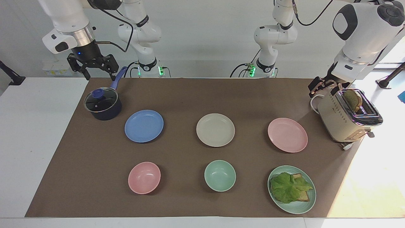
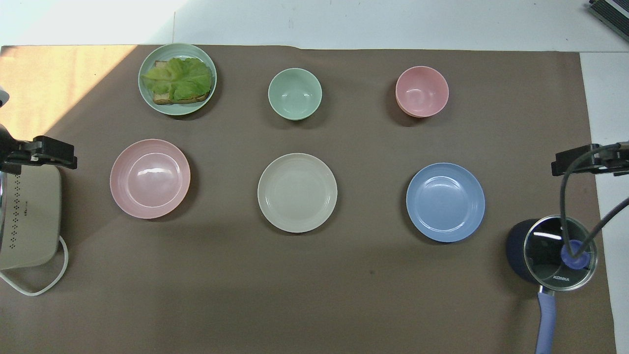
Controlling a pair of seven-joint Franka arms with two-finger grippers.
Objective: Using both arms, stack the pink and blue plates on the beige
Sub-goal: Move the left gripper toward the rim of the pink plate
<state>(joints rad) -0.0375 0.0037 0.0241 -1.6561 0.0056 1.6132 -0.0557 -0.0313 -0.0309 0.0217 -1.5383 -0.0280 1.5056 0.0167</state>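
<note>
Overhead, right claw (image 1: 94, 74) hangs wide above the saucepan (image 1: 103, 104); left claw (image 1: 327, 85), seemingly wide, by the toaster (image 1: 346, 118).

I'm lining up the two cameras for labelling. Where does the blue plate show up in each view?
Facing view: the blue plate sits left of centre, beside the dark saucepan.
Overhead view: the blue plate sits right of centre, again beside the saucepan.
Shared landmark: the beige plate, mid-mat in both.
</note>
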